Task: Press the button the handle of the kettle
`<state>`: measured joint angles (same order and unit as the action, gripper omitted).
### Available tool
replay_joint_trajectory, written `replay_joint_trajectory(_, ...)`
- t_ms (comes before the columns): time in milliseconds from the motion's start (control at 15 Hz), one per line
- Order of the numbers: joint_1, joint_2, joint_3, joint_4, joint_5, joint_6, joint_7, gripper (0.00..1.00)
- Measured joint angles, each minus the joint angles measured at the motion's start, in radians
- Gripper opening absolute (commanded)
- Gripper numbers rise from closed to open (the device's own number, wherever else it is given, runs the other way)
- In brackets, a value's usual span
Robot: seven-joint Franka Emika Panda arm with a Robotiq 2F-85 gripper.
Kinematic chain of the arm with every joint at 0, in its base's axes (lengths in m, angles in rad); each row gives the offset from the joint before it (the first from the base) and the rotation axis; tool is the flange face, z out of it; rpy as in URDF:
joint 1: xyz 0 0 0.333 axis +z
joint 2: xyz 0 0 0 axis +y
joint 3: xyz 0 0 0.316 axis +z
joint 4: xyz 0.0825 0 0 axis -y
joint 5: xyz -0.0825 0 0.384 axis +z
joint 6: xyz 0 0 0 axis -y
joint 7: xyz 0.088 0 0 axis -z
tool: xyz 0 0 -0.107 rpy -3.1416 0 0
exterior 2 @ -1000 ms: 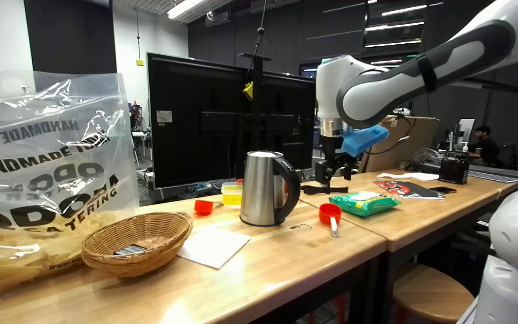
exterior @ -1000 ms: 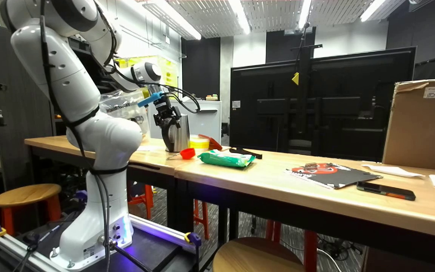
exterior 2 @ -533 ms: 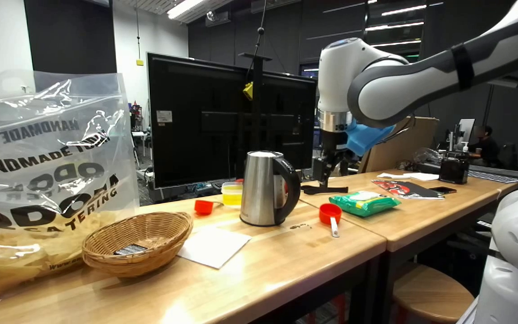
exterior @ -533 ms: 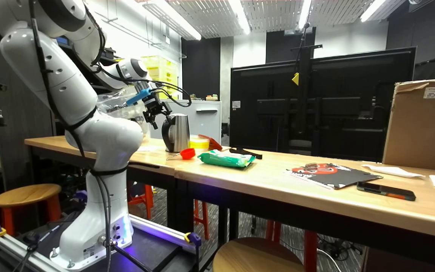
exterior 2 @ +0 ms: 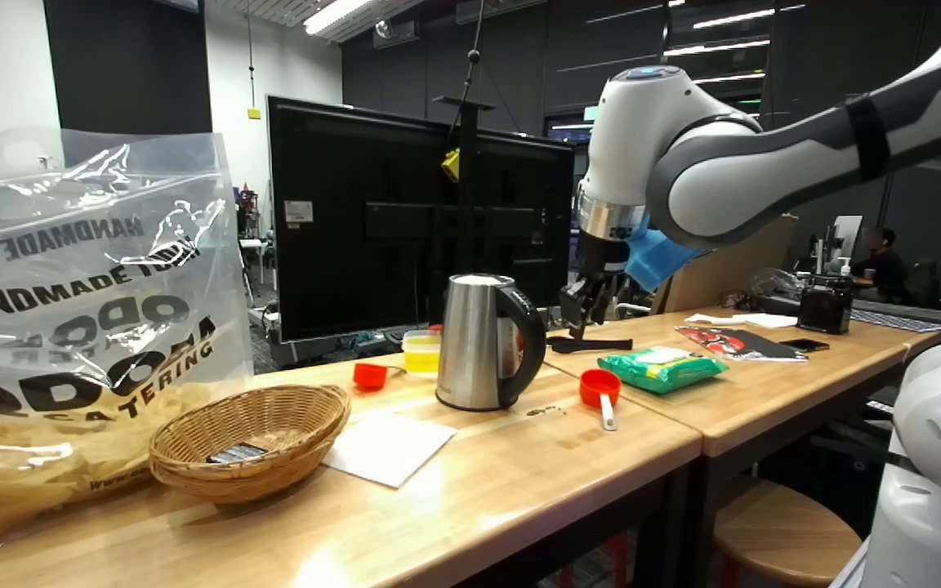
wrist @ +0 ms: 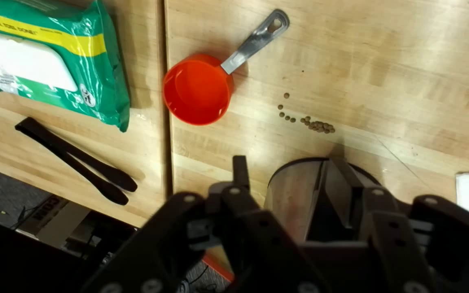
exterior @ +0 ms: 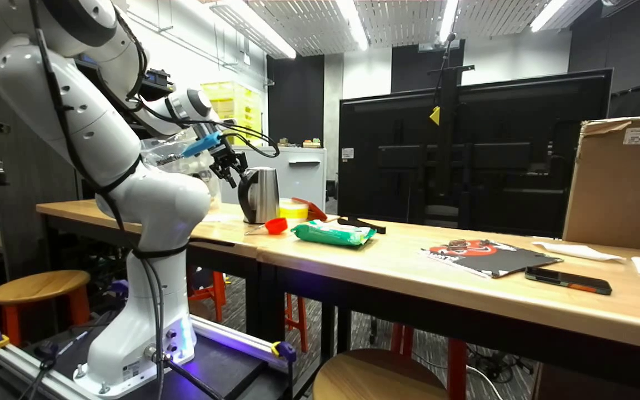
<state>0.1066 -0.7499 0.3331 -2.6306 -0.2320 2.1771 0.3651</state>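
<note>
The kettle stands upright on the wooden table, a steel body (exterior: 267, 195) with a black handle (exterior: 245, 195). In an exterior view its body (exterior 2: 470, 343) and handle (exterior 2: 531, 339) show side-on, with small light marks on the handle's top. My gripper (exterior: 236, 175) is above and beside the handle, pointing obliquely down; it also shows behind the handle (exterior 2: 588, 317). In the wrist view the gripper (wrist: 289, 173) is open and empty, and its right finger overlaps the kettle (wrist: 289, 199) and its dark handle part. The button is not clearly visible.
A red measuring cup (exterior 2: 599, 387), green wipes pack (exterior 2: 663, 369) and black tongs (exterior 2: 590, 345) lie near the handle. A second red cup (exterior 2: 369, 376), yellow tub (exterior 2: 421, 351), white paper (exterior 2: 389, 445), wicker basket (exterior 2: 250, 437) and large plastic bag (exterior 2: 95, 327) stand beyond the kettle.
My gripper has moved back from in front of the kettle's handle, then slightly toward it again, tilting as the arm drew back. The kettle has not moved.
</note>
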Motion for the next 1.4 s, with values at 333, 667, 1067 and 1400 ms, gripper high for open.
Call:
replay_joint_trajectory(333,-0.006,-0.009,0.000,-0.029,0.000,0.082,0.000,0.00)
replay_joint_trajectory(667,-0.015,-0.026,0.000,-0.025,0.000,0.092,-0.001,0.00)
replay_joint_trajectory(1067,-0.015,-0.028,-0.002,-0.028,0.000,0.150,-0.013,0.00)
replay_joint_trajectory(1400,-0.020,0.001,-0.019,-0.035,0.000,0.260,-0.054,0.00)
